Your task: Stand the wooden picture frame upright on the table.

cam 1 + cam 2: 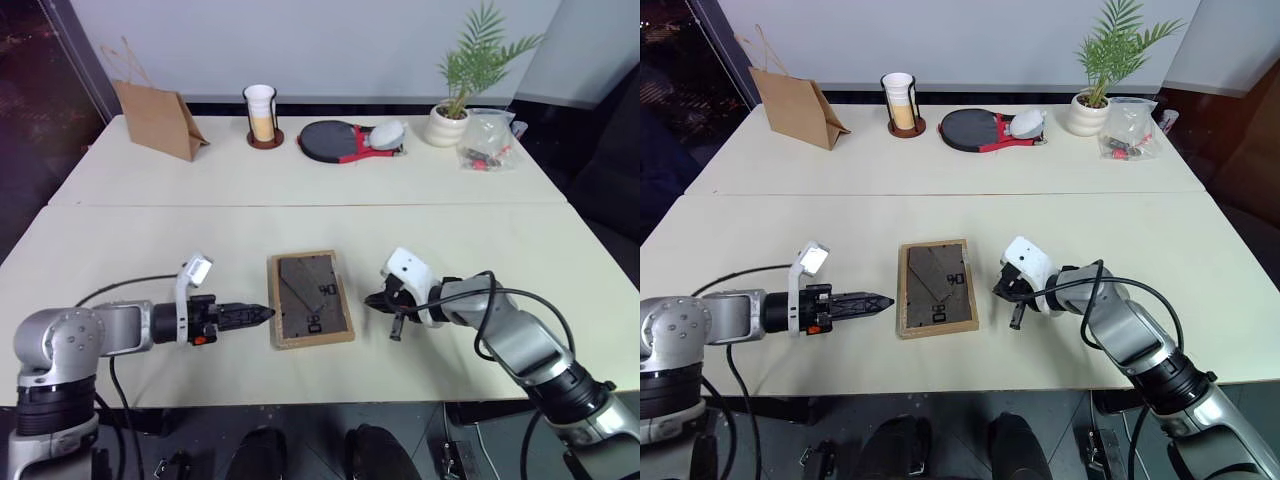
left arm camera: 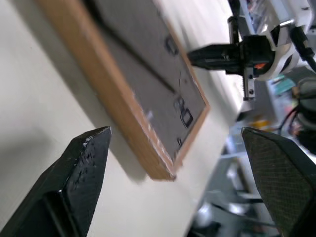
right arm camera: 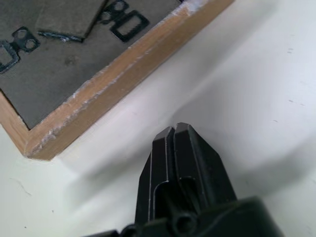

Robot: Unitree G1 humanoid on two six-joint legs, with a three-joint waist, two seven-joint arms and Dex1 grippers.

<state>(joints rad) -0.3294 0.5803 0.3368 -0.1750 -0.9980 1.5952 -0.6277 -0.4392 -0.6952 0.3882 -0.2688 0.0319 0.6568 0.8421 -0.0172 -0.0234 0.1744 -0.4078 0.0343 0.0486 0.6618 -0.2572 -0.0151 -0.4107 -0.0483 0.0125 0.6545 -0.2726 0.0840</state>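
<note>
On pale table (image 1: 150, 250): wooden picture frame (image 1: 310, 298) face-down.

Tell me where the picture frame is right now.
The frame lies flat, back up, on the near section of the table, between the left gripper and right gripper, touching neither.

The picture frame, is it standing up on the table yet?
No, the picture frame lies flat, back side up, on the table.
</note>
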